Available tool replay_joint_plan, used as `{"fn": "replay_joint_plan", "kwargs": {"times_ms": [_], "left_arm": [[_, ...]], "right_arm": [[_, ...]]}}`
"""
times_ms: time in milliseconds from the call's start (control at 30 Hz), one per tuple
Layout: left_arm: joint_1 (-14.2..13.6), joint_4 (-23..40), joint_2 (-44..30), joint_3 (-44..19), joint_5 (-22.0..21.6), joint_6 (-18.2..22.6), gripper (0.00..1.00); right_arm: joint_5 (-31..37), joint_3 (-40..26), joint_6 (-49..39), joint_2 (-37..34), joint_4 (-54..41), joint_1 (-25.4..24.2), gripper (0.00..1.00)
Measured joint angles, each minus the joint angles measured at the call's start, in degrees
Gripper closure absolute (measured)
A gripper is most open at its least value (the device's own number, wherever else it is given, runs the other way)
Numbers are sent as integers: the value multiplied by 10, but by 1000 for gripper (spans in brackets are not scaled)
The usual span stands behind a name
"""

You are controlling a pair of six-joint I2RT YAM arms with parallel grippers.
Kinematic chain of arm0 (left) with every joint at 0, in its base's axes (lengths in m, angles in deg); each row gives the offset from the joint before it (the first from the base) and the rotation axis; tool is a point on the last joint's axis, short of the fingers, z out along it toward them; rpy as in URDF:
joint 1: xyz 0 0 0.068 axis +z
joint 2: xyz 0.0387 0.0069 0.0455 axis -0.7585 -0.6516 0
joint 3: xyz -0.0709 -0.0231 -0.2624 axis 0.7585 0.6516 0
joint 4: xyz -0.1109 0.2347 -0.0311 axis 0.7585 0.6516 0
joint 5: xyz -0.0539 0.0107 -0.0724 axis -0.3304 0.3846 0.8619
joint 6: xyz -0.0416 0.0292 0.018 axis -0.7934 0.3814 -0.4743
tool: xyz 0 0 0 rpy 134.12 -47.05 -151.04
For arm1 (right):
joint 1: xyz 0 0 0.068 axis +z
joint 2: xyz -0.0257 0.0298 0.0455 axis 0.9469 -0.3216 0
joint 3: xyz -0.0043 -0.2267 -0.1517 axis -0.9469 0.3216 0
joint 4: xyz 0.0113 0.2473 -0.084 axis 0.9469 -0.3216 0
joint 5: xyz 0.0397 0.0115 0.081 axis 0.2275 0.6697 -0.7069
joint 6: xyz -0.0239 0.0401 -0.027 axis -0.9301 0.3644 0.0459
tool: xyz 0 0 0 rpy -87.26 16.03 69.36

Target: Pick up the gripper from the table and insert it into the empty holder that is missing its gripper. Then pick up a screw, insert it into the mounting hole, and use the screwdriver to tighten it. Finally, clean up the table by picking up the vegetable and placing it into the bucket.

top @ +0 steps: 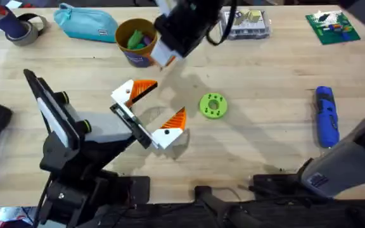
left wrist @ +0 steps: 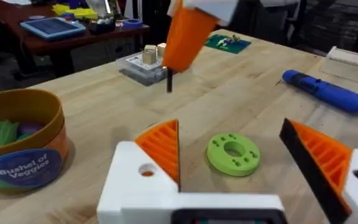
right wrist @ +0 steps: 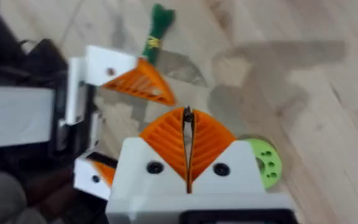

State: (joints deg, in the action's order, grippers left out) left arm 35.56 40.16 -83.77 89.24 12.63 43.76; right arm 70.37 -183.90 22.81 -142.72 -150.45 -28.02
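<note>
Two grippers crowd mid-table. The right gripper (top: 165, 57), upper centre beside the bucket (top: 124, 31), is pinched tight on a thin dark pin (left wrist: 168, 79), likely the screw, hanging upright. The green holed disc (top: 213, 106) lies down-right of it, with bare wood between. The left gripper (top: 163, 101) gapes wide just left of the disc. The screwdriver (top: 326, 117) lies far right, its length running up the frame.

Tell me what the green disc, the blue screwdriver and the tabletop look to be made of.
The green disc: likely matte plastic, perhaps 3D-printed, given its flat uniform lime colour and neat ring of small holes. The blue screwdriver: smooth moulded plastic casing with a slight sheen and dark bands. The tabletop: light wood, butcher-block style, with visible grain and joined strips, probably sealed.
</note>
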Motion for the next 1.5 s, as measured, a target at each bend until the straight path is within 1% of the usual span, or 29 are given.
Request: {"fn": "replay_joint_plan", "kwargs": {"times_ms": [100, 233, 500, 933, 1500], "left_arm": [[0, 0, 0, 0, 0, 0, 10], [0, 0, 0, 0, 0, 0, 10], [0, 0, 0, 0, 0, 0, 10], [0, 0, 0, 0, 0, -3, 10], [0, 0, 0, 0, 0, -3, 10]], "right_arm": [[-27, 0, -27, 0, 6, 22, 995], [-47, 0, -51, 0, 21, 46, 995], [-54, 0, -66, 0, 49, 69, 995], [-57, -1, -74, -29, 60, 87, 995], [-37, -2, -78, -30, 60, 89, 995]]}}
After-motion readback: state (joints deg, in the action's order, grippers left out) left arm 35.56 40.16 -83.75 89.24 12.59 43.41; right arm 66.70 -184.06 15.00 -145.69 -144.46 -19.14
